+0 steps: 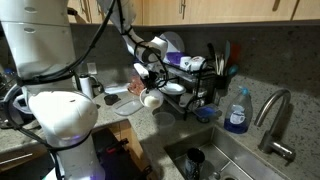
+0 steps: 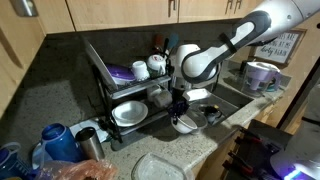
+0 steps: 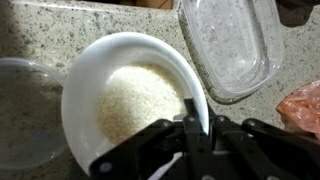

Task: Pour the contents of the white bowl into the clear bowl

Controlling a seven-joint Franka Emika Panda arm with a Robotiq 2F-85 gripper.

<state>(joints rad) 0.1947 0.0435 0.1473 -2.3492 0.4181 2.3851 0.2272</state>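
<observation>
The white jointed arm [image 2: 235, 40] reaches across from its base and bends down at the wrist, so the gripper [image 3: 195, 125] points at the speckled granite counter [image 3: 60, 35] in front of the black wire dish rack [image 2: 120, 90], next to the steel sink [image 1: 235, 150]. Its dark fingers [image 3: 150, 150] are clamped together on the near rim of the white bowl [image 3: 90, 80], which is small, round and opaque. The bowl hangs tilted under the wrist and holds a heap of fine white grains [image 3: 135, 100]. It is lifted clear of the counter. In the wrist view the clear bowl [image 3: 25, 110], round and glassy, lies just beside the white bowl, and a flat rectangular clear plastic tray [image 3: 225, 45] lies on the opposite side.
</observation>
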